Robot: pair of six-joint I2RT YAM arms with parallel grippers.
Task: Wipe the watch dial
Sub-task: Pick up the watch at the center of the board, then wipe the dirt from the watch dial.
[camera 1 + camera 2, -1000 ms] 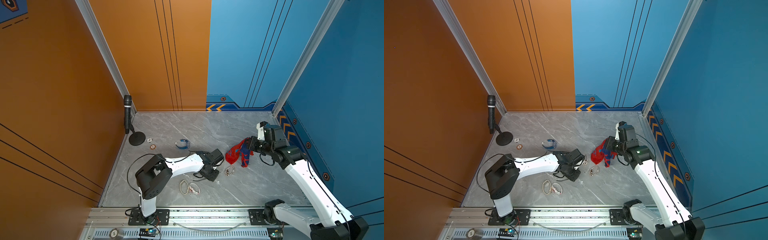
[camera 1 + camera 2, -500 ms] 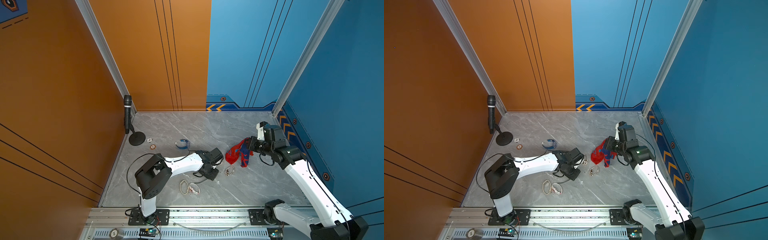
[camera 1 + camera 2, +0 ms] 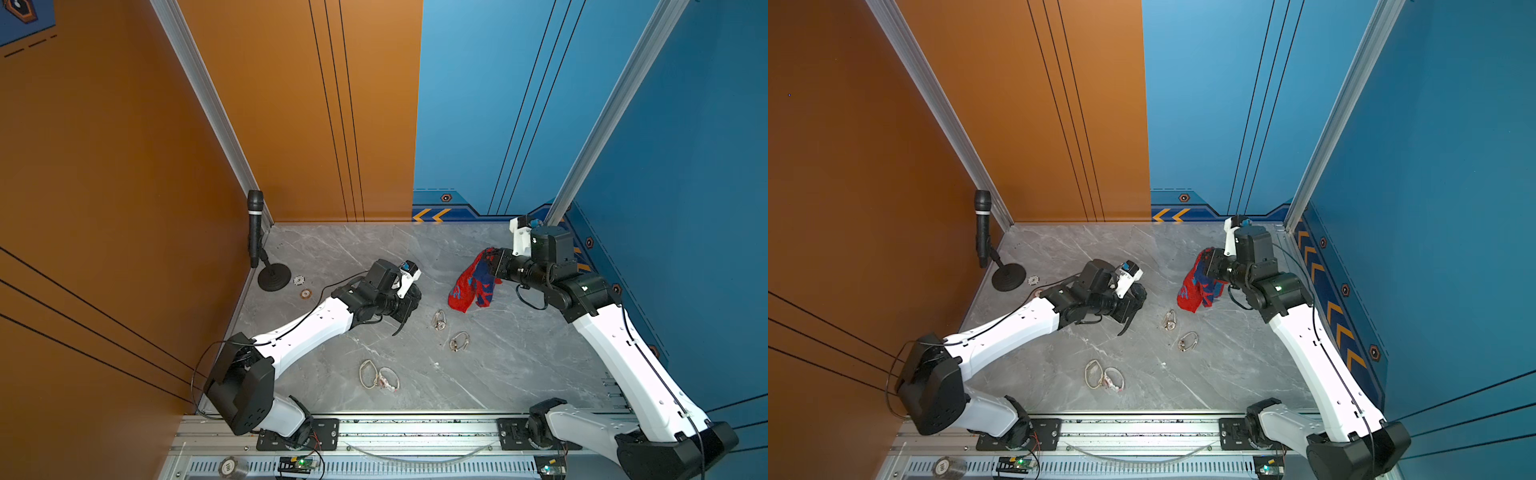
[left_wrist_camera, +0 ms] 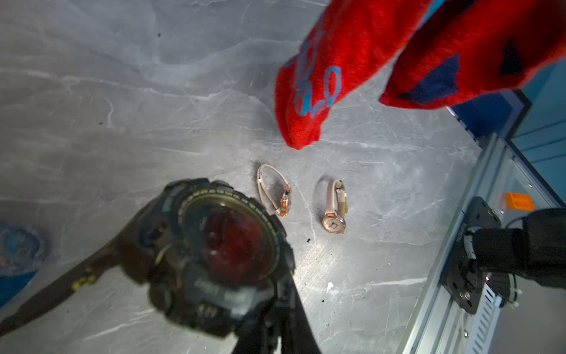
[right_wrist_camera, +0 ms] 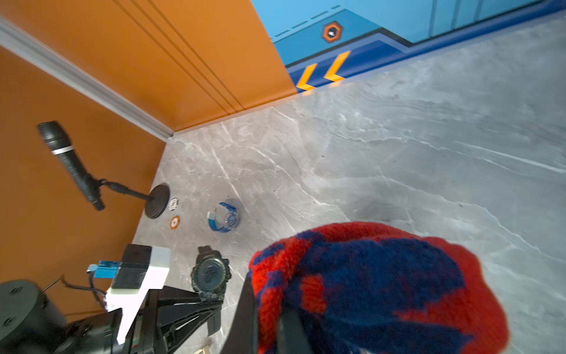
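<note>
Left of centre, held clear of the table (image 3: 519,353), the black watch (image 5: 210,274) is clamped at its strap end by the left gripper (image 5: 213,301). Its dial faces right toward the red-and-blue cloth (image 3: 471,286), which the right gripper (image 3: 494,266) pinches nearby without touching the watch. A loose strap hangs nearward. Cloth buries the right fingertips, and both top views hide the dial.

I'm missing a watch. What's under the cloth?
Around the hanging tip of the cloth, held by the right gripper, the left wrist view shows bare table; two beige watches lie beside it, not under. The patch behind its folds is covered.
</note>
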